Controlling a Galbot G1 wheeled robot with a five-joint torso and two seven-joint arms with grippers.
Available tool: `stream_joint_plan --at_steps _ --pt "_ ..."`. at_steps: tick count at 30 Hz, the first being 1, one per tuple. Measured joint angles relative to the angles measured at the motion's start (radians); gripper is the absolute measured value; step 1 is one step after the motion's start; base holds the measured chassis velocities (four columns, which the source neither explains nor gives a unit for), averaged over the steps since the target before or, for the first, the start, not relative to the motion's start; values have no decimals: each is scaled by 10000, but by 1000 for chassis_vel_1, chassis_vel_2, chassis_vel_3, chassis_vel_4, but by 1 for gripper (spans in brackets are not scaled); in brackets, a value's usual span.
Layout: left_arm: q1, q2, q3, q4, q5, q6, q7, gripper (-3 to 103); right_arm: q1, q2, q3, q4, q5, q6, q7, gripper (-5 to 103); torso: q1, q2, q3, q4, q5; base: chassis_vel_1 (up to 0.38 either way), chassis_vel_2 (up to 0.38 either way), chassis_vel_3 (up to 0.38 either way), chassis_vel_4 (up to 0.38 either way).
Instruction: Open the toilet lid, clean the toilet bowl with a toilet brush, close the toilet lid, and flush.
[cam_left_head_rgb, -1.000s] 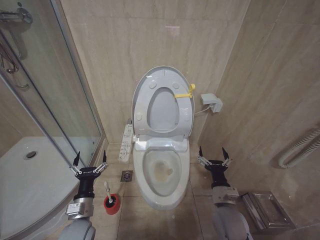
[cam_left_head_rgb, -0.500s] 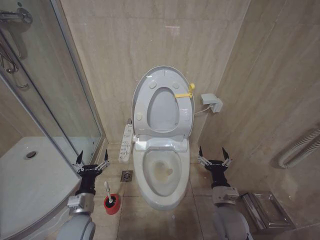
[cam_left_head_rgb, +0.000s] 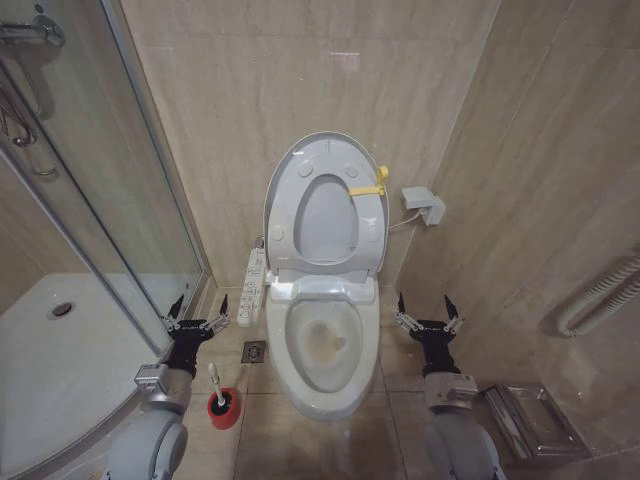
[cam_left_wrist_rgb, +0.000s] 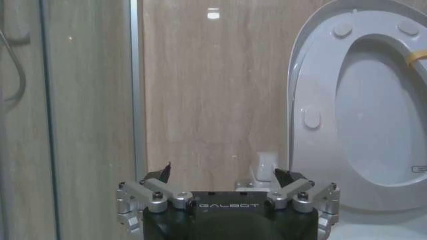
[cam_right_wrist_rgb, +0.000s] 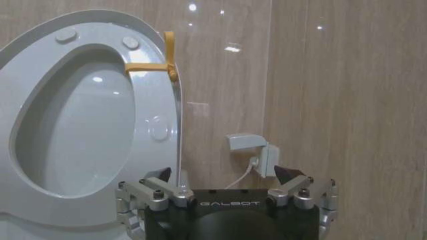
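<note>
Toilet brush (cam_left_head_rgb: 214, 385), a thin white stick in a round red cup holder (cam_left_head_rgb: 224, 408), stands on the tiled floor just below the left gripper (cam_left_head_rgb: 197, 317), fingers spread empty; right gripper (cam_left_head_rgb: 428, 315), likewise spread, flanks the stained ceramic toilet bowl (cam_left_head_rgb: 325, 345), glossy oval toilet lid (cam_left_head_rgb: 325, 205) upright.

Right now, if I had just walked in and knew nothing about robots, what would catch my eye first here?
Probably the toilet in the middle, its toilet lid raised against the wall with a yellow strap on the seat, and the yellowish stain in the toilet bowl. Then the two open tools flanking the bowl: the left tool, above the toilet brush in its red cup, and the right tool.
</note>
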Motion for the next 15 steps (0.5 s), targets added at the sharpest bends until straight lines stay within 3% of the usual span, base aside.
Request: stream_joint_plan --at_steps 4,10,13,15 --pt "16 16 -125 -333 112 -570 -95 100 0 0 0 0 0 0 0 100 0 0 0 0 -3 0 0 0 0" --pt "228 170 -537 -1900 -13 -700 -449 100 0 0 0 0 0 0 0 100 0 0 -1 -1 4 0 0 0 0" --pt "479 141 -587 -1783 64 -989 -513 100 0 0 0 -1 0 0 0 100 0 0 -1 0 3 0 0 0 0" --pt "661 25 -518 -1193 306 -1486 -590 100 0 0 0 0 0 0 0 100 0 0 0 0 -3 0 0 0 0"
